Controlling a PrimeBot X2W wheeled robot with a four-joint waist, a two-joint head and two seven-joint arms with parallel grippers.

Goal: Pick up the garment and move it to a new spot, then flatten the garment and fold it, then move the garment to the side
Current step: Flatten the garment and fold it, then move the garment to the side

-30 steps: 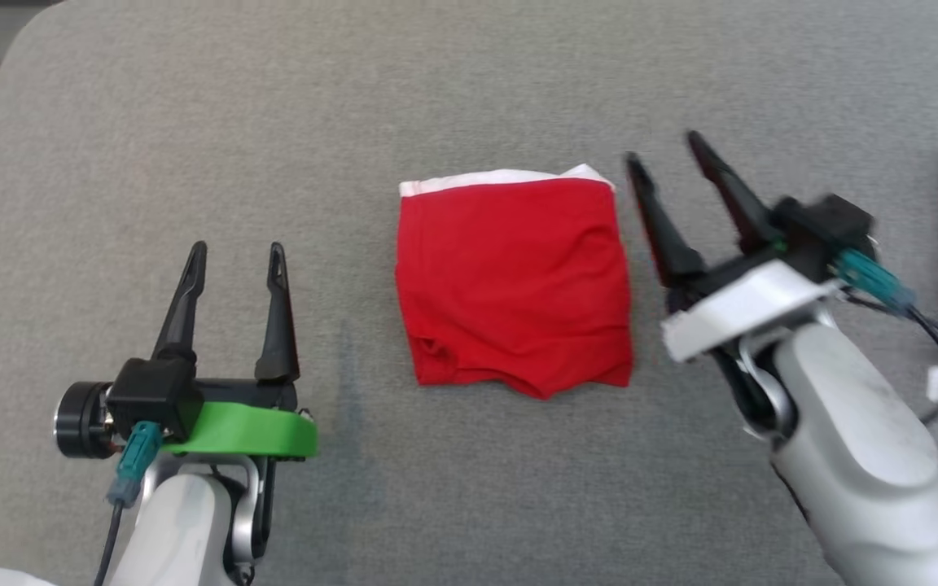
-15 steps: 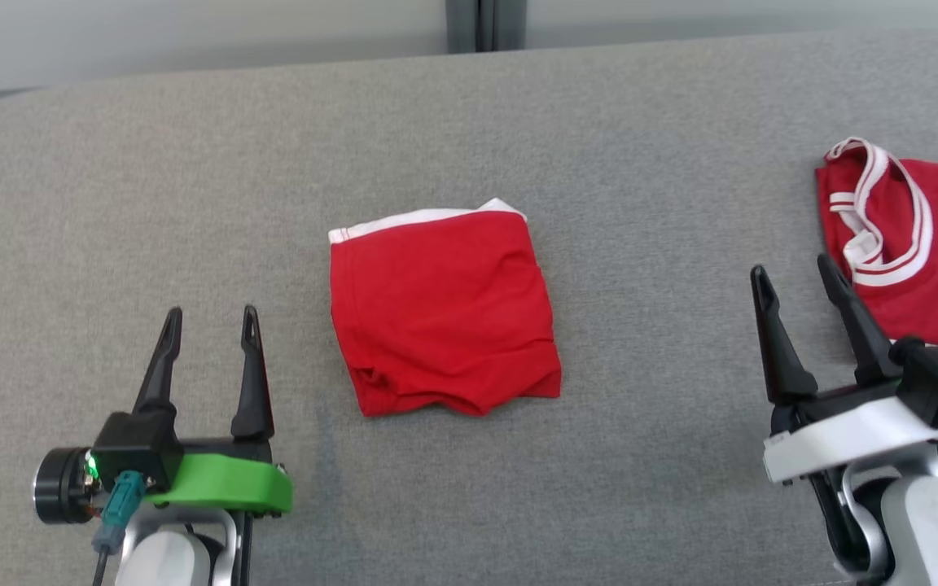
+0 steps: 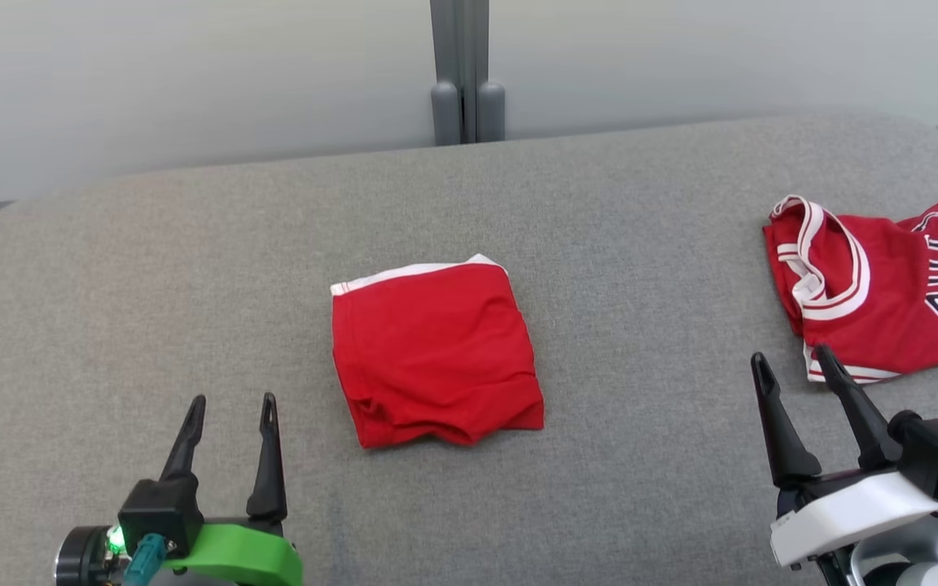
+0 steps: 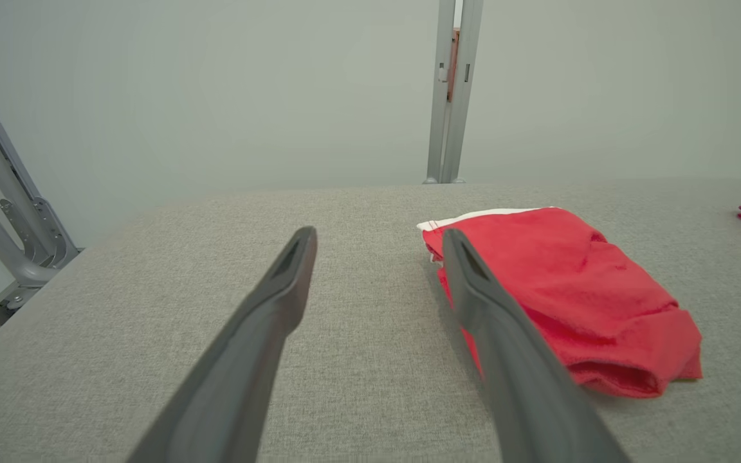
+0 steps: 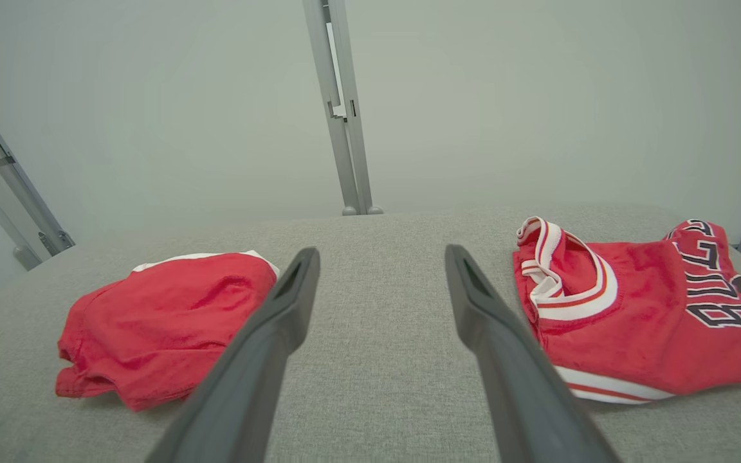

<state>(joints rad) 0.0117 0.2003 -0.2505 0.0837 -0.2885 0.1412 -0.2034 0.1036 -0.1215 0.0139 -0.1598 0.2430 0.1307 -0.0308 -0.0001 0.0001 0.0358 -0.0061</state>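
The folded red garment (image 3: 436, 350) lies centred on the tabletop (image 3: 640, 244), between the left gripper (image 3: 232, 399) and right gripper (image 3: 790, 355), both jaws apart and empty; light, soft and limp, it is probably best pinched through all layers at opposite edges.

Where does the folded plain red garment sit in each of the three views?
Head view: folded red garment, centre.
Left wrist view: garment, right of centre.
Right wrist view: garment, lower left.
Shared landmark: grey upright post behind it.
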